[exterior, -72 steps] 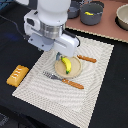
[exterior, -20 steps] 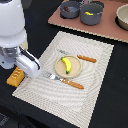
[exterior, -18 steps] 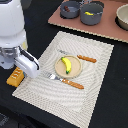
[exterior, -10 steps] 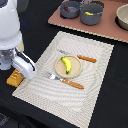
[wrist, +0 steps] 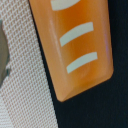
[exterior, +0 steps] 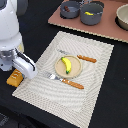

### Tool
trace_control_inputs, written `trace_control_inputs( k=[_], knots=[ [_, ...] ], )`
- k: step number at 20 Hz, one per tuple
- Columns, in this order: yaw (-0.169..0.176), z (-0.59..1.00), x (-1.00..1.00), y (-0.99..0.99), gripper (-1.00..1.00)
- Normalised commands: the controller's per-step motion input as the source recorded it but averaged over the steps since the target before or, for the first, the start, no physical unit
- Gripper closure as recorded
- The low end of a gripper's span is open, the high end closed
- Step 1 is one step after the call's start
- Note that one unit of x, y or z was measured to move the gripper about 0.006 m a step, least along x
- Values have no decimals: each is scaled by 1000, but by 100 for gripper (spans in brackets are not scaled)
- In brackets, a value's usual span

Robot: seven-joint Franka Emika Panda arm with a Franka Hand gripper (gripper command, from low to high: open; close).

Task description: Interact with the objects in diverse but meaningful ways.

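Observation:
The orange ridged bread slab [exterior: 15, 77] lies on the black table at the exterior view's left, just off the placemat's edge. It fills the wrist view [wrist: 75, 45], orange with pale ridges. My gripper sits right over the slab, its fingers hidden behind the white arm body [exterior: 20, 60]. A yellow banana [exterior: 66, 64] lies on the round tan plate [exterior: 74, 71]. Two small grey pots [exterior: 91, 12] stand at the back, one holding something yellow. The cheese and sausage are out of view.
A woven placemat [exterior: 70, 90] covers the middle of the black table. An orange-handled fork [exterior: 67, 81] and knife [exterior: 82, 58] lie beside the plate. A brown board [exterior: 80, 25] at the back carries the pots and a tan bowl [exterior: 122, 16].
The arm has swung from over the plate to the exterior view's left and come down over the bread slab. In the last second it has barely moved.

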Motion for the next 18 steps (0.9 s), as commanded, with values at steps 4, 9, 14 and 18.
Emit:
trace_control_inputs(
  k=[4,9,14,18],
  knots=[
    [0,-196,-349,-9,-100],
    [0,-210,-335,-6,-100],
    [0,-202,-330,-7,-100],
    [0,-198,-325,-9,-100]
  ],
)
